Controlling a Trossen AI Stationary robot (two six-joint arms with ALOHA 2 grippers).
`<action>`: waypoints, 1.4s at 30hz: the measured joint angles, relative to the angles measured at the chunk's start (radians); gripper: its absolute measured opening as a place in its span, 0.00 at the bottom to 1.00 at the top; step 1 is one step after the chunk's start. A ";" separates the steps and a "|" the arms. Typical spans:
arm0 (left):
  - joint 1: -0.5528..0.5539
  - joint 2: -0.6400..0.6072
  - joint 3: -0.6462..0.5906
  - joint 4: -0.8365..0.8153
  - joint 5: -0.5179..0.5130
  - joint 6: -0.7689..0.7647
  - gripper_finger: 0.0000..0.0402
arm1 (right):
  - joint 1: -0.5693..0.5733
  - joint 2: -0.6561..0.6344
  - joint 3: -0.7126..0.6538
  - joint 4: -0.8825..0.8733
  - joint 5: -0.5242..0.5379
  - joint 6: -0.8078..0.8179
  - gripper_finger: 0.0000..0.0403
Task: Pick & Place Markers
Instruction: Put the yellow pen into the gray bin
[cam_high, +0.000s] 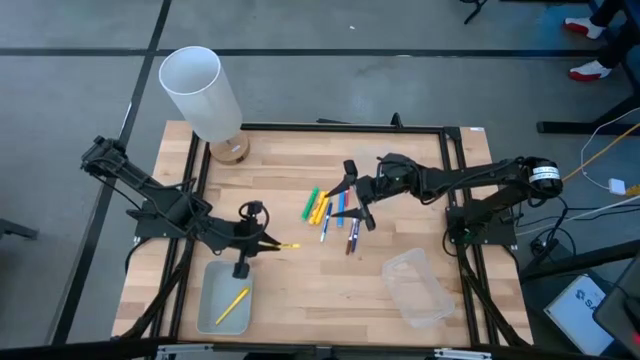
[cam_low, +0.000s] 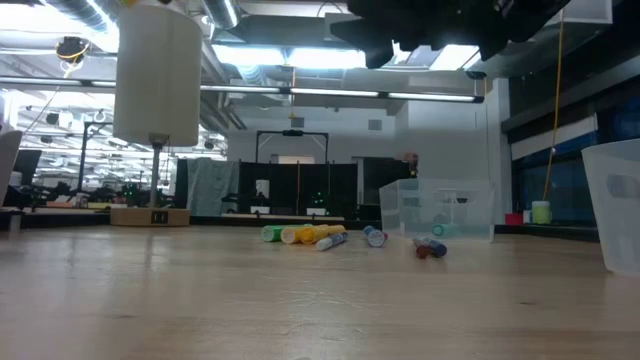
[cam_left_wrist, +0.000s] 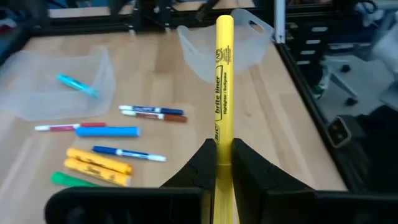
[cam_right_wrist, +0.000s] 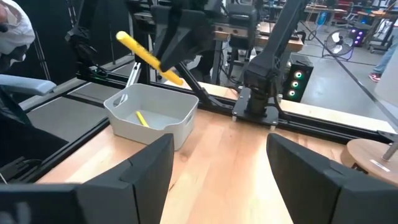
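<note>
Clearly the left gripper (cam_high: 268, 243), clamped on a yellow highlighter (cam_left_wrist: 222, 93) just beside the grey tray (cam_high: 212, 300), could drop it outside if released early, while the right gripper (cam_high: 357, 195) hangs wide-open over the loose markers (cam_high: 335, 212).

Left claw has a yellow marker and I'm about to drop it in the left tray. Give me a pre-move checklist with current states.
1. Grip: left claw is shut on the yellow marker: ok.
2. Marker over the left tray: not ok; in the high view it sits beside the tray's upper edge, not above it.
3. Room in the tray: ok; only one yellow stick lies inside.
4. Right claw clear of the path: ok; open, over the marker pile at mid-table.
5. Marker's height above the tray rim: cannot tell.
</note>
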 joint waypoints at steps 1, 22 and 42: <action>-0.003 0.000 0.000 0.000 0.008 -0.002 0.06 | 0.000 0.000 0.000 0.000 0.000 0.000 0.63; -0.125 0.001 0.000 0.019 0.080 -0.409 0.06 | -0.001 0.000 0.000 0.008 0.009 -0.011 0.63; -0.248 0.002 0.000 -0.049 0.136 -1.165 0.06 | 0.000 -0.001 0.000 0.008 0.009 -0.008 0.63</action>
